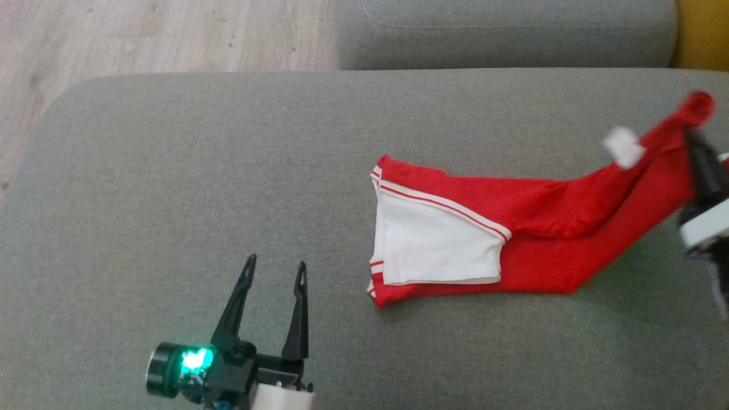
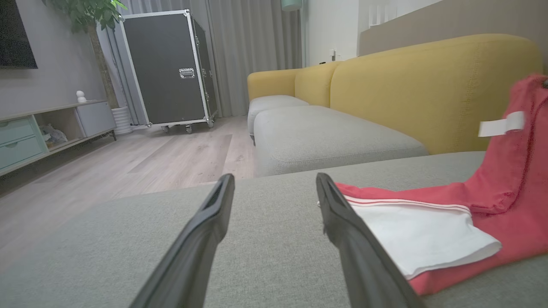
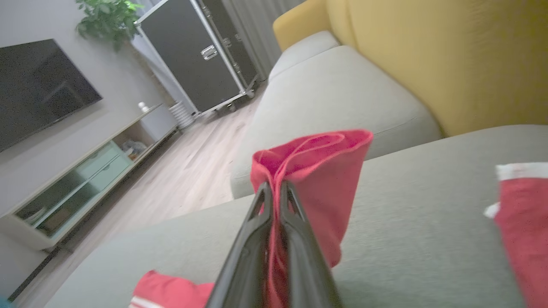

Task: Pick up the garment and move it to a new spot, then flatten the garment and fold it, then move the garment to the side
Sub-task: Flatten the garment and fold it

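Note:
A red garment (image 1: 547,228) with white panels and striped trim lies on the grey sofa seat (image 1: 228,171), folded lengthwise. Its right end is lifted off the cushion, a white label (image 1: 622,147) hanging from it. My right gripper (image 1: 696,136) is shut on that raised red end, and in the right wrist view the cloth (image 3: 317,171) bunches above the closed fingers (image 3: 295,239). My left gripper (image 1: 274,269) hovers open low over the seat, left of the garment's white-trimmed end (image 2: 424,235). Nothing is between its fingers (image 2: 205,231).
The sofa has a yellow backrest (image 2: 428,90) and a second grey seat cushion (image 1: 501,34) beyond. Wooden floor (image 1: 142,34) lies past the seat's left edge. A black wheeled case (image 2: 167,68) and a low cabinet (image 2: 47,132) stand across the room.

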Motion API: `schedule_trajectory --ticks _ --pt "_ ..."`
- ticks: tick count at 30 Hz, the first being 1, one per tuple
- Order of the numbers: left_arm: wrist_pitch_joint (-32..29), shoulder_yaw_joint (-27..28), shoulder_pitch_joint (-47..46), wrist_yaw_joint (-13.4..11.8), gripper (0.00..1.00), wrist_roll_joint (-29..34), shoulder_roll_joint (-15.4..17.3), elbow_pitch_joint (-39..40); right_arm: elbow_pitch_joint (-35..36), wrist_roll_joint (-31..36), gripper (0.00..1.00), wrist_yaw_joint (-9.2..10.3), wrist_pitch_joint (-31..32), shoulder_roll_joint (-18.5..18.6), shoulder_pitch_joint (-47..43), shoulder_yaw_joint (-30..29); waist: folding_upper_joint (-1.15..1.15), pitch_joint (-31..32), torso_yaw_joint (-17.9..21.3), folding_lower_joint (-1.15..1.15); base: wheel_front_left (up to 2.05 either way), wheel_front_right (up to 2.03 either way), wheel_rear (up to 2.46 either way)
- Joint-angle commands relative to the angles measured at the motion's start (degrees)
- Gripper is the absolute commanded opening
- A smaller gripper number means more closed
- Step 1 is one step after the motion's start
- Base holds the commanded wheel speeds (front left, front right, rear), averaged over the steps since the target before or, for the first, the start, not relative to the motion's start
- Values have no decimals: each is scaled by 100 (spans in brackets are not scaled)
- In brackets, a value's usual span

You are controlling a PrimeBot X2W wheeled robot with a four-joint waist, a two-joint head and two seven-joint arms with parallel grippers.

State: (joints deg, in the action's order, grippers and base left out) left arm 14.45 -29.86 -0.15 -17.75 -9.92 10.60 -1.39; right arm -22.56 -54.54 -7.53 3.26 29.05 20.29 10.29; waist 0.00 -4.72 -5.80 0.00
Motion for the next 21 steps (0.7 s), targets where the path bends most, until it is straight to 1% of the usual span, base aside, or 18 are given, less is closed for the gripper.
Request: schedule_trajectory --ticks 1,6,10,14,15,16,21 --pt "54 219 -122 24 100 68 -31 157 368 107 0 4 84 15 -110 75 0 35 -44 0 0 0 0" --pt "54 288 -90 148 100 130 -95 127 1323 572 0 4 630 -735 -202 285 0 71 -233 0 0 0 0" --pt "54 325 -88 237 100 176 -180 98 1689 965 0 4 1029 -1476 -255 615 0 55 -447 0 0 0 0" --pt "54 340 -99 335 100 217 -282 62 1563 1403 0 4 1233 -2009 -299 892 0 24 -690 0 0 0 0" --pt "54 340 -99 335 100 217 -282 62 1563 1403 0 4 1233 -2009 -299 892 0 24 -690 0 0 0 0" --pt "54 349 -99 354 100 226 -304 50 1481 1511 0 4 1256 -2110 -310 943 0 17 -746 0 0 0 0" --pt "54 394 -97 450 100 266 -411 13 906 1983 0 4 1169 -2389 -372 1030 0 -12 -990 0 0 0 0"
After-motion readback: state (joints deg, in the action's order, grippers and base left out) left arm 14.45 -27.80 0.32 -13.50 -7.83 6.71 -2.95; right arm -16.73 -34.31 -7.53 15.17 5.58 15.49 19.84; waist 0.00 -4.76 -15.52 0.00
